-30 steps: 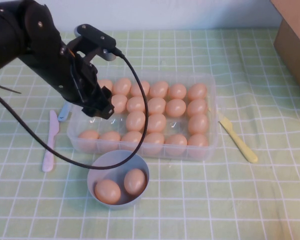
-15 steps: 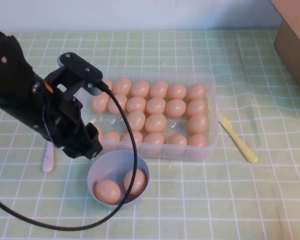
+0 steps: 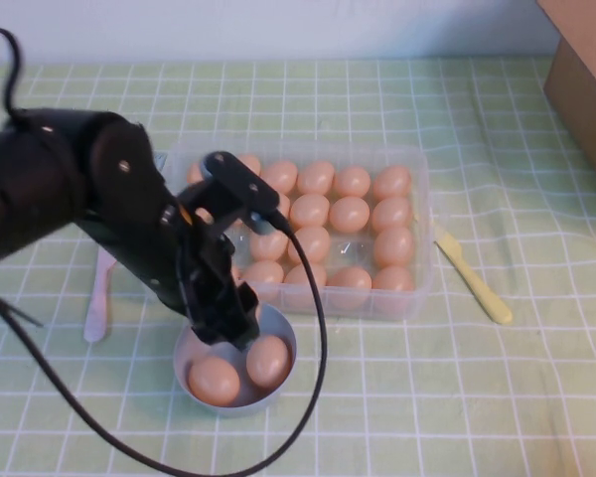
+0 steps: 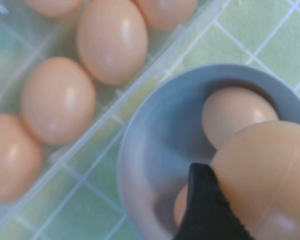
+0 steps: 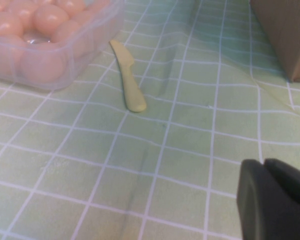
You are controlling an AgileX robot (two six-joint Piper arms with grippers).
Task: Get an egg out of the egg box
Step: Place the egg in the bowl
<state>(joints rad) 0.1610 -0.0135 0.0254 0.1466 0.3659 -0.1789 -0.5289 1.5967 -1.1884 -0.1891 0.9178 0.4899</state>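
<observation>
The left gripper (image 3: 228, 323) is positioned over the far part of the bowl (image 3: 191, 350), which stands on the worktop (image 3: 427, 397) just in front of the egg box (image 3: 417, 288). In the left wrist view, the left gripper holds the egg (image 4: 270, 175): one black finger (image 4: 205, 207) presses against its side, and the egg hangs above the inside of the bowl (image 4: 150, 150). In the high view the held egg is hidden by the arm.

Two further eggs lie in the bowl, one toward the left (image 3: 214, 381) and one toward the right (image 3: 268, 360); they lie close together. The egg box is a clear plastic tray holding rows of peach-orange eggs; its left part is covered by the left arm. The hollow near the middle of the box (image 3: 350, 245) is vacant.

The right gripper (image 5: 277, 195) is seen only in the right wrist view, low over the worktop, well apart from the egg box (image 5: 70, 60). Its fingers are together with no gap between them and nothing held.

A yellow knife (image 3: 474, 278) lies on the worktop just right of the egg box. A pink knife (image 3: 99, 298) lies to the left of it. A cardboard box (image 3: 586, 79) stands at the far right.
</observation>
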